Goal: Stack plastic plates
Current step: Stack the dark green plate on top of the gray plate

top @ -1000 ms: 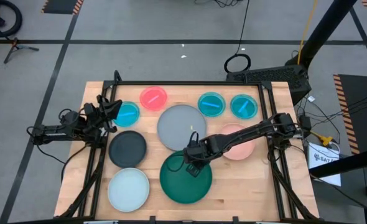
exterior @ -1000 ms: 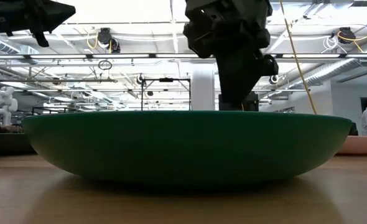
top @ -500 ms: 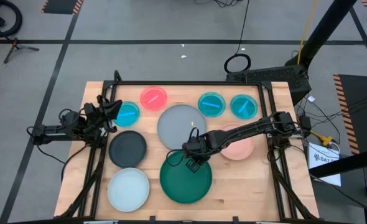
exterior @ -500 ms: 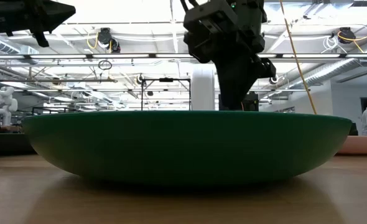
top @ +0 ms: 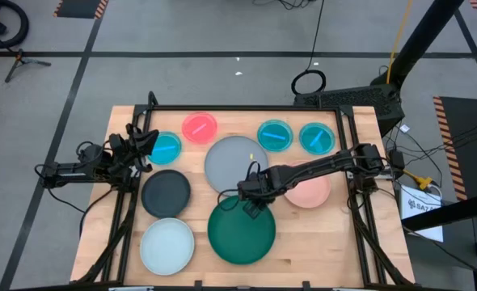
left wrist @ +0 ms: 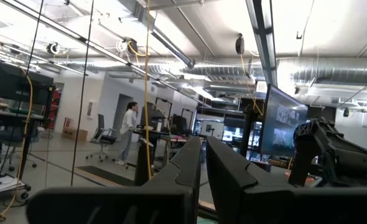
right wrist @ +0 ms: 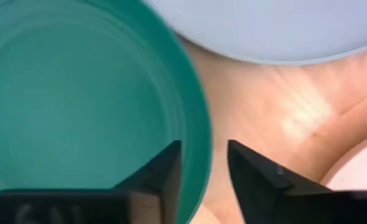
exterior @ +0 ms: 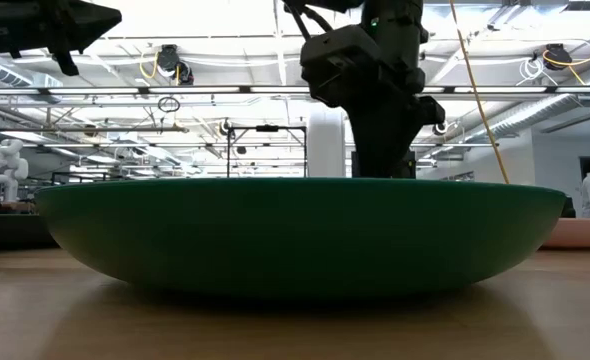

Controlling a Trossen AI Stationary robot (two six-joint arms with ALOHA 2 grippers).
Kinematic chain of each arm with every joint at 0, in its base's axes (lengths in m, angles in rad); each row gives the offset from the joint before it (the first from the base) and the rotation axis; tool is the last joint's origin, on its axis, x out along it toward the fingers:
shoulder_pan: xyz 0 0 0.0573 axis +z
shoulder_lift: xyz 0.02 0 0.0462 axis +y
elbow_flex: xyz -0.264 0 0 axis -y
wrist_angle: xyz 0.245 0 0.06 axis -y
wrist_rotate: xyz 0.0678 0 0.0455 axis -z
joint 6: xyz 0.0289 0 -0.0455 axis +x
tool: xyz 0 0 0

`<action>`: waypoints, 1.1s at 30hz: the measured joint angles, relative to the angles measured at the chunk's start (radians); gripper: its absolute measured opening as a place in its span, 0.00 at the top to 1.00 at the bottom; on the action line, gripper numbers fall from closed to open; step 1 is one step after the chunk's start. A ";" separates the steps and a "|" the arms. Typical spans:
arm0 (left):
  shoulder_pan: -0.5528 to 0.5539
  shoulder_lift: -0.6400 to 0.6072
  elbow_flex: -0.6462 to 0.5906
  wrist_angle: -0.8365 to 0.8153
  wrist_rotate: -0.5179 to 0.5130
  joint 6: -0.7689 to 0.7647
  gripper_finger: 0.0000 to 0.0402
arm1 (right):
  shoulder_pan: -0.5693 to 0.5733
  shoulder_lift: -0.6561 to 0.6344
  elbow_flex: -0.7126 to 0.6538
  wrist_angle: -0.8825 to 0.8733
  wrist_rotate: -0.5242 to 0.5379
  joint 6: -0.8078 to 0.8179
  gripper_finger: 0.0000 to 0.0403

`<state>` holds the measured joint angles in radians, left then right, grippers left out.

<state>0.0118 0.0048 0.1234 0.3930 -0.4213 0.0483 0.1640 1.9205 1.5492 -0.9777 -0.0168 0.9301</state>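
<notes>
The large dark green plate lies flat near the table's near edge and fills the low view. My right gripper is open at the green plate's far rim; one finger stands over the plate's inside and the other outside, with the rim between them. The large grey plate lies just beyond, and the salmon-pink plate to its right. In the low view the green plate hides my right fingertips. My left gripper is shut, raised at the table's left edge beside a bright blue plate.
A black plate and a pale blue plate lie on the left half of the table. A pink-red plate and two bright blue plates line the far edge. Bare wood shows at the near right.
My right gripper has shifted a little toward the table's far edge, from over the green plate's inside to its far rim. The plates have stayed where they were.
</notes>
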 joint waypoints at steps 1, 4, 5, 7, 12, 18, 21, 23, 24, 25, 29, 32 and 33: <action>0.000 0.000 0.000 0.000 0.000 0.000 0.92 | 0.000 0.000 0.000 -0.002 0.010 0.000 0.64; 0.000 0.000 0.000 0.000 0.000 0.001 0.92 | 0.000 0.000 0.000 -0.001 0.023 0.001 0.56; 0.000 0.000 0.000 0.000 0.000 0.001 0.92 | 0.000 0.000 0.000 0.000 0.023 0.000 0.54; 0.000 0.000 0.000 0.000 0.000 0.001 0.92 | 0.001 0.001 0.000 0.004 0.024 0.000 0.51; 0.000 0.000 0.000 0.000 0.000 0.006 0.92 | 0.008 0.039 0.000 0.023 0.019 -0.004 0.51; 0.000 0.000 0.000 -0.001 0.000 0.004 0.92 | 0.008 0.084 0.000 0.025 0.016 -0.054 0.54; 0.000 0.000 0.000 -0.001 0.000 0.002 0.92 | 0.008 0.089 0.000 0.024 0.016 -0.056 0.57; 0.000 0.000 0.000 0.000 0.000 0.001 0.92 | 0.008 0.089 0.000 0.030 0.016 -0.060 0.61; 0.000 0.000 0.000 0.000 0.000 0.001 0.92 | 0.008 0.089 0.000 0.034 0.016 -0.060 0.64; 0.000 0.000 0.000 0.000 0.000 0.001 0.92 | 0.008 0.089 0.000 0.040 0.016 -0.061 0.66; 0.000 0.000 0.000 0.000 0.000 -0.001 0.92 | 0.008 0.089 0.000 0.055 0.016 -0.060 0.77; 0.000 0.000 0.000 0.000 0.000 -0.006 0.92 | 0.008 0.089 0.000 0.056 0.016 -0.061 0.85; 0.000 0.000 0.000 0.000 0.000 -0.005 0.92 | 0.008 0.089 0.000 0.056 0.016 -0.061 0.88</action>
<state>0.0116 0.0048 0.1234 0.3931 -0.4210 0.0429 0.1719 2.0090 1.5490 -0.9221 -0.0006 0.8696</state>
